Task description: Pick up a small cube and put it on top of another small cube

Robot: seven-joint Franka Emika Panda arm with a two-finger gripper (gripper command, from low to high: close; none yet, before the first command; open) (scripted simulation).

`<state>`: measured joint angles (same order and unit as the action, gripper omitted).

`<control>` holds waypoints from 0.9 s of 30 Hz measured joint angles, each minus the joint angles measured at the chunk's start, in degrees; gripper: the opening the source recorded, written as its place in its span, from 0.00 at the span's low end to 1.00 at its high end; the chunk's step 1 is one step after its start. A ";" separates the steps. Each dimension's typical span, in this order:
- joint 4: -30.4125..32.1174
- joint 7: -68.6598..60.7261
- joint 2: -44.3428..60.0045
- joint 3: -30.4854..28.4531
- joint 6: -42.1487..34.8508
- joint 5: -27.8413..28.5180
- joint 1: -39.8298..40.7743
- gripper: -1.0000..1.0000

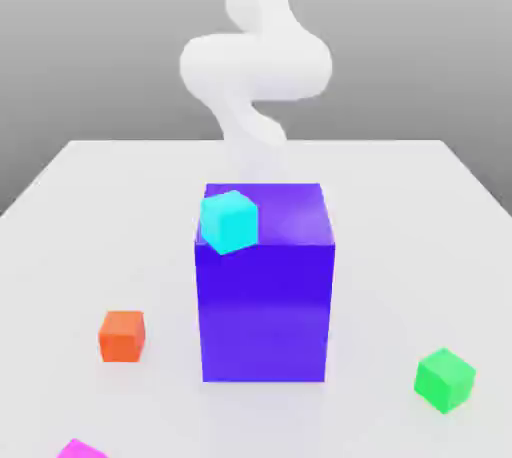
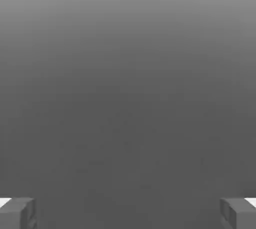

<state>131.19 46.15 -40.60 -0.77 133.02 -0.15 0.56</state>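
Your gripper (image 2: 128,214) stands wide open in the hand view, its two fingertips far apart, one near each side of the picture, with a plain grey expanse between them; you are holding nothing and touching nothing there. The magenta cube (image 1: 82,450) you are to pick up lies at the near edge of the exterior view, toward that view's left, cut off by the frame so that just a top portion shows. A corner of it points up and away from the camera, so it sits turned rather than square to the view; being a cube, it gives you no long axis to read. The green cube (image 1: 445,380) rests on the pale table (image 1: 380,246) at the exterior view's right, also turned, with an edge between two side faces toward you. The big blue-purple block (image 1: 265,311) stands between them, farther back than the magenta one, and the cyan cube (image 1: 229,222) appears over its top's left front corner, tilted. The orange cube (image 1: 122,336) sits nearly square to the camera, left of the block. Behind the block rises the white arm (image 1: 255,66).
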 joint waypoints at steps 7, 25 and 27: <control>-1.69 0.71 14.87 -2.46 3.53 -0.68 1.49 0.50; -5.95 0.39 52.34 -7.14 12.33 -5.36 7.22 0.50; -6.42 0.32 56.51 -7.48 13.30 -5.94 7.96 0.50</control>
<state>124.76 46.46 15.91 -8.25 146.32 -6.09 8.52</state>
